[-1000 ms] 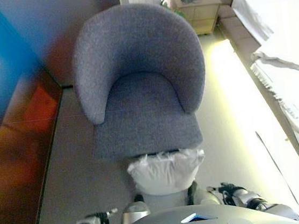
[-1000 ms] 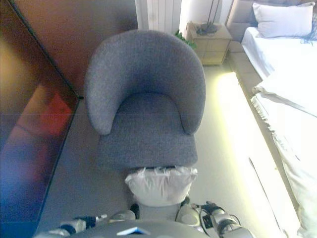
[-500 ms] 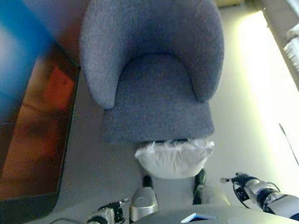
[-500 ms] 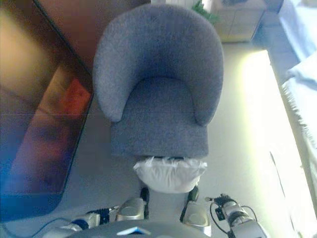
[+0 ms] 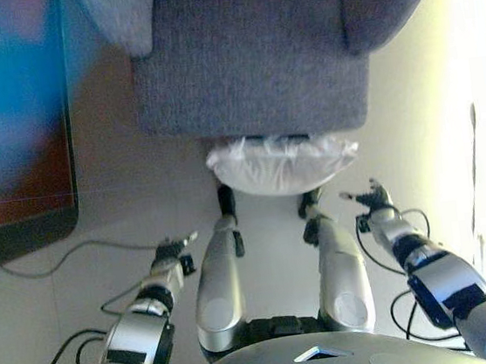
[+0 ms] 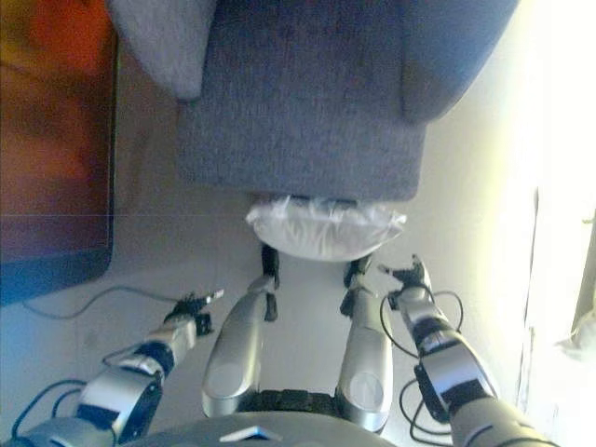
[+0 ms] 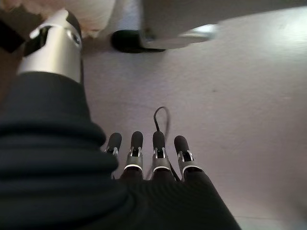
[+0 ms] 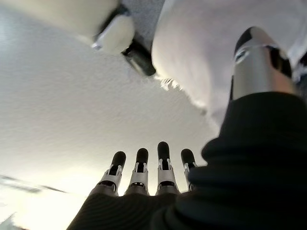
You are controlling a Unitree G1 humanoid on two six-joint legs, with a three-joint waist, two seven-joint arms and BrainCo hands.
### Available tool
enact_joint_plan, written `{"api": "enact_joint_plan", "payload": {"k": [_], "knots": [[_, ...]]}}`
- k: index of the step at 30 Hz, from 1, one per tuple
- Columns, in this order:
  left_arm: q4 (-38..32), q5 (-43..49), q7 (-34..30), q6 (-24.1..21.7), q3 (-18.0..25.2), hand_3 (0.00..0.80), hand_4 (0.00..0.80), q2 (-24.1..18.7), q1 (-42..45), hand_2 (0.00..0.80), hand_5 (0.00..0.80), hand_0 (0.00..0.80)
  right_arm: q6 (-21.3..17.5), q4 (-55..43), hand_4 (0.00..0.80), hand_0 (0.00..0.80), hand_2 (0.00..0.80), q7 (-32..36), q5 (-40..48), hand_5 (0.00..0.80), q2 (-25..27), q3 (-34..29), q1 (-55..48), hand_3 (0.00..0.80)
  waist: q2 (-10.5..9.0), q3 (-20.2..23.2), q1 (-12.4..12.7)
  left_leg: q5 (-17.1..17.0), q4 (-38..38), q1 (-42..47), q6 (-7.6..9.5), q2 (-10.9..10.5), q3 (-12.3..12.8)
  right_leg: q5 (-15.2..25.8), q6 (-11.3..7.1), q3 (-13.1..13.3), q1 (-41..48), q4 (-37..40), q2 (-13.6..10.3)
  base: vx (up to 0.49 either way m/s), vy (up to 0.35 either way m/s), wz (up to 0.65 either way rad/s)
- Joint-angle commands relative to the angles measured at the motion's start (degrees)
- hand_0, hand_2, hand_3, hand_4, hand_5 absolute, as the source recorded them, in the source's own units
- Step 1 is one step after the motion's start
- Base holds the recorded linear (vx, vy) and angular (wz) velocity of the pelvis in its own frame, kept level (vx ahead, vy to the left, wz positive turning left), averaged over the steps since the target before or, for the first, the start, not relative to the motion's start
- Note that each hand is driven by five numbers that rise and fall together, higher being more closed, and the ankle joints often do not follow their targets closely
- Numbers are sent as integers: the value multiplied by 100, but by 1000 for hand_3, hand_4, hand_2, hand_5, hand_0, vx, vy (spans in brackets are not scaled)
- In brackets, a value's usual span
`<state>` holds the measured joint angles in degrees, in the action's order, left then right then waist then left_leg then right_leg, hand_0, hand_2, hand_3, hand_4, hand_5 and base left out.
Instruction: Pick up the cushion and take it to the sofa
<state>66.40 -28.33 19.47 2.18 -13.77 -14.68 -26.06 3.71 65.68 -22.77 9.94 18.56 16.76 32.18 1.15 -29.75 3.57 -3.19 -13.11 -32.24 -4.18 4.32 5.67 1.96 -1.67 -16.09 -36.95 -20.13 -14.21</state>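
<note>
Carpet (image 5: 124, 213) holds white cushion (image 5: 280, 162) against grey armchair (image 5: 247, 67); left robot hand (image 5: 174, 251) and right robot hand (image 5: 370, 198) released, empty.

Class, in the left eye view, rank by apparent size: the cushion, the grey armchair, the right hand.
1. Armchair
2. Cushion
3. Right hand, though it sits nearer the camera than the other two.
</note>
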Motion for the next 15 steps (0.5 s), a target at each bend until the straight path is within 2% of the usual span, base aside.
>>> {"api": "enact_joint_plan", "payload": {"k": [1,2,6,12,15], "knots": [[-80,-181,611,-289,-161,0,0,-101,-20,0,0,0,-77,-207,0,0,0,-490,135,0,282,219,-19,0,15,-4,-103,322,-515,-527,149,-40,3,-247,-337,340,88,176,40,38,32,7],[-55,-245,762,-399,-164,0,0,-172,-96,0,0,0,-110,-165,0,0,0,-502,123,0,357,221,69,0,29,-4,-128,484,-620,-612,104,-26,-25,-393,-386,409,-27,52,59,73,30,8],[253,-346,1049,-744,-200,0,0,-332,-490,0,0,0,-259,-88,0,0,0,-622,25,0,571,242,341,0,62,-4,-203,538,-982,-1246,118,1,-87,-448,-365,544,-726,-302,28,8,23,12],[-61,-268,1375,-666,-233,0,0,-728,-987,0,0,0,-7,-213,0,0,0,-769,-14,0,1039,343,876,0,157,-4,-275,668,-1588,-2386,84,60,-166,-544,-290,786,-1963,-975,4,-3,22,7],[-223,-230,1377,-838,-300,0,0,-956,-1189,0,0,0,48,-204,0,0,0,-766,-45,0,1297,421,1147,0,222,-4,-316,765,-1972,-2997,85,119,-123,-630,-228,901,-2626,-1459,15,-29,48,1]]}}
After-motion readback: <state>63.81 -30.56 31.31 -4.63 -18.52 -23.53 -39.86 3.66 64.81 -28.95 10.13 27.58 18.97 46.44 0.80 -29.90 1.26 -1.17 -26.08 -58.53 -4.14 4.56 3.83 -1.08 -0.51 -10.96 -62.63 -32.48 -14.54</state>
